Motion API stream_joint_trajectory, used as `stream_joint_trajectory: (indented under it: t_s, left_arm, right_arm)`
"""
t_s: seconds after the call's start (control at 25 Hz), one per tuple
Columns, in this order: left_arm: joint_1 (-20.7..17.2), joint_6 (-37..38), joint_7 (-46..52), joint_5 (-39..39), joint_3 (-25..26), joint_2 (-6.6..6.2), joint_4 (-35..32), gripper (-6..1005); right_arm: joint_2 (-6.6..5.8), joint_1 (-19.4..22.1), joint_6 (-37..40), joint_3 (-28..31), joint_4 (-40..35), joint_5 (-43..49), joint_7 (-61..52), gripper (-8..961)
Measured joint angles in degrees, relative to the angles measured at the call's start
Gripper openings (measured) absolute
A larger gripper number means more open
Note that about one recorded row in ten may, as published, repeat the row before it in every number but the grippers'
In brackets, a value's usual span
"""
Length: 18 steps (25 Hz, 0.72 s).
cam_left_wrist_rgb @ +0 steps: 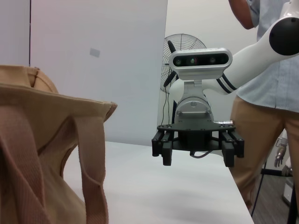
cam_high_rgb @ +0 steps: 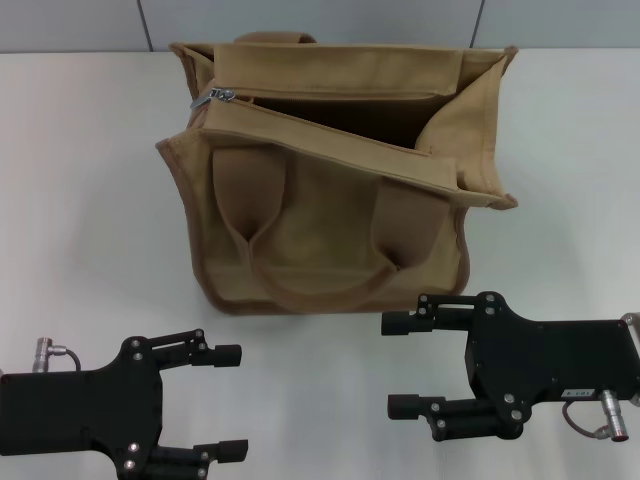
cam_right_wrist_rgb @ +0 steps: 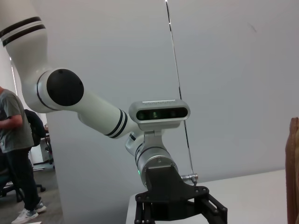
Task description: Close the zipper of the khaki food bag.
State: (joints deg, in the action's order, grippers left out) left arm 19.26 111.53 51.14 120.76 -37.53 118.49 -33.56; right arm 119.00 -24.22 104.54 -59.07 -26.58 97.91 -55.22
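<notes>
The khaki food bag [cam_high_rgb: 330,200] stands upright in the middle of the white table [cam_high_rgb: 80,200], with its brown handles [cam_high_rgb: 300,260] hanging down the near side. Its top gapes open, and the zipper [cam_high_rgb: 330,97] is undone. The silver pull tab [cam_high_rgb: 220,96] sits at the bag's left end. My left gripper [cam_high_rgb: 230,402] rests open on the table in front of the bag's left corner, apart from it. To the right, my right gripper [cam_high_rgb: 400,365] is open below the bag's right corner, holding nothing. The left wrist view shows the bag [cam_left_wrist_rgb: 42,154] close by and the right gripper [cam_left_wrist_rgb: 196,156] beyond it.
A person [cam_left_wrist_rgb: 266,93] stands past the table's right side, beside a fan [cam_left_wrist_rgb: 182,51]. Another person [cam_right_wrist_rgb: 14,140] shows beyond the left arm's gripper [cam_right_wrist_rgb: 180,217]. The bag's edge [cam_right_wrist_rgb: 294,168] appears in the right wrist view. A grey wall runs behind the table.
</notes>
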Motion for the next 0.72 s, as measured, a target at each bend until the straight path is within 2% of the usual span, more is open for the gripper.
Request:
stream_joint_trajectory:
  t_s: [0.36,0.44,0.6,0.72]
  left_arm:
    - [-0.1,0.0,-0.4,-0.2,0.1,0.05,0.0,829]
    - [-0.2,0.0,-0.6,-1.0,1.6,0.13,0.1,829]
    - [-0.4,-0.4,-0.9,-5.2,8.0,0.16,1.7,830]
    - [-0.9,-0.9,-2.0,-12.1,18.2,0.07,5.8,830]
  right_arm:
    - [0.02,0.0,0.0,-0.2,0.1,-0.4,0.0,712]
    - [0.11,0.0,0.0,-0.1,0.2,-0.4,0.0,712]
    - [0.29,0.0,0.1,0.0,0.7,-0.5,0.0,711]
    - [0.4,0.0,0.3,0.0,1.3,-0.6,0.2,711]
